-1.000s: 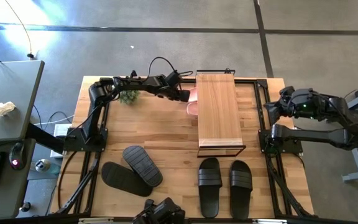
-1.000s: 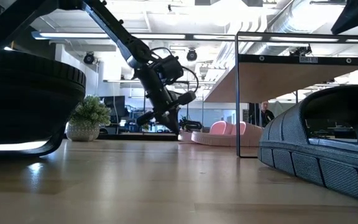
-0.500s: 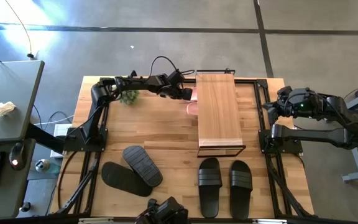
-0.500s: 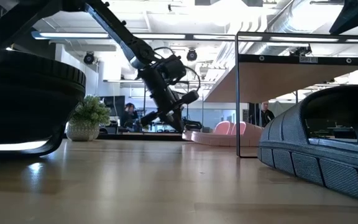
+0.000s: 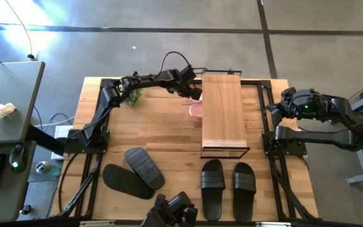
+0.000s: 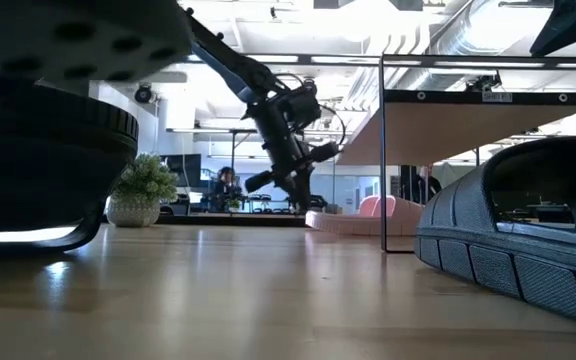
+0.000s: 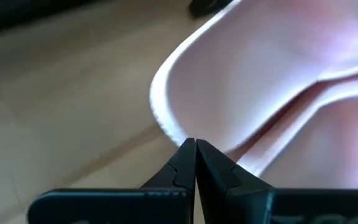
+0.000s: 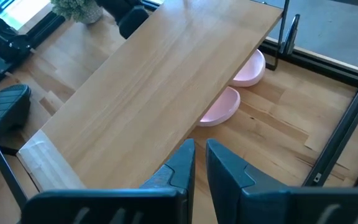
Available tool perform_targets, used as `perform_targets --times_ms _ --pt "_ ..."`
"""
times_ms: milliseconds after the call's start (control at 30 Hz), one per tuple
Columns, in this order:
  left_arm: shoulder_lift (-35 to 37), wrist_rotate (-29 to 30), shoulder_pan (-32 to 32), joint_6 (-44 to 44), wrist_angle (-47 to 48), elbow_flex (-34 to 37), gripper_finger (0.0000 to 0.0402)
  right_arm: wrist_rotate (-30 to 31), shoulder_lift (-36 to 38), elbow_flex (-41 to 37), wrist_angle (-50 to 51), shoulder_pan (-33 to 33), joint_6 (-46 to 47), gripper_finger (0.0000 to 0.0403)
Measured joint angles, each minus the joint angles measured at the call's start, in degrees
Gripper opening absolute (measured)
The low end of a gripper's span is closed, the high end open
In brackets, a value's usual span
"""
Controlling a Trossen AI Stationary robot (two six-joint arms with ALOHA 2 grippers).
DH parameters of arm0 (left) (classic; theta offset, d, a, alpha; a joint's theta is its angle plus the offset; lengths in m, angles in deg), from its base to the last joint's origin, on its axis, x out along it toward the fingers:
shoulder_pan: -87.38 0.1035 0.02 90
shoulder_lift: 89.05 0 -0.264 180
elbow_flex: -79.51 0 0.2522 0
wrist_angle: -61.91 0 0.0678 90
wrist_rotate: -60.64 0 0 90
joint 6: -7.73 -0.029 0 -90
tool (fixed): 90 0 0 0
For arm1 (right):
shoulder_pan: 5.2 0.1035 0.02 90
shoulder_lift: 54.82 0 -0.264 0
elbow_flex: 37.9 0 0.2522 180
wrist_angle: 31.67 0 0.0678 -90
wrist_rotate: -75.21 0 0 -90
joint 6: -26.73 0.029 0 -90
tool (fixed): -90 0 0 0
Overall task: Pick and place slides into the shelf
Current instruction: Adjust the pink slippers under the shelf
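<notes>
L pincer point(image 7: 196, 148) shut, empty, just above pink slides point(image 7: 278, 81), under shelf point(image 5: 222, 113)

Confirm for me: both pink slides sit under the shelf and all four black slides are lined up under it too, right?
Not quite. The pink slides are under the shelf, but the black slides lie on the open table in front of it, two of them sole-up. The high view shows this.

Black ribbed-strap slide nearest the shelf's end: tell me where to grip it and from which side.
Take the upright black ribbed-strap slide by its wide strap from above, one finger slipped under through the open end. The strap arches over the footbed, so it probably gives the firmest hold.
</notes>
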Motion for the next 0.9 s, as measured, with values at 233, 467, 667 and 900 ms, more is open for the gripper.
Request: perform_targets --times_ms 233,467,667,900 --pt "0.0 1.5 0.0 -2.7 3.4 -2.8 0.0 0.2 0.0 0.0 0.0 0.0 0.4 0.003" --pt "0.0 5.1 0.2 -9.0 12.3 -5.1 0.0 4.2 -7.2 0.0 -0.5 0.0 13.1 0.0026" --pt "0.1 3.8 1.0 -9.1 16.1 -5.3 0.0 -0.5 -19.0 0.0 -1.3 -7.1 10.4 0.0002" --pt "0.1 2.3 1.4 -9.1 18.7 -5.3 0.0 -18.5 -26.5 0.0 -10.7 -30.6 -4.7 0.0"
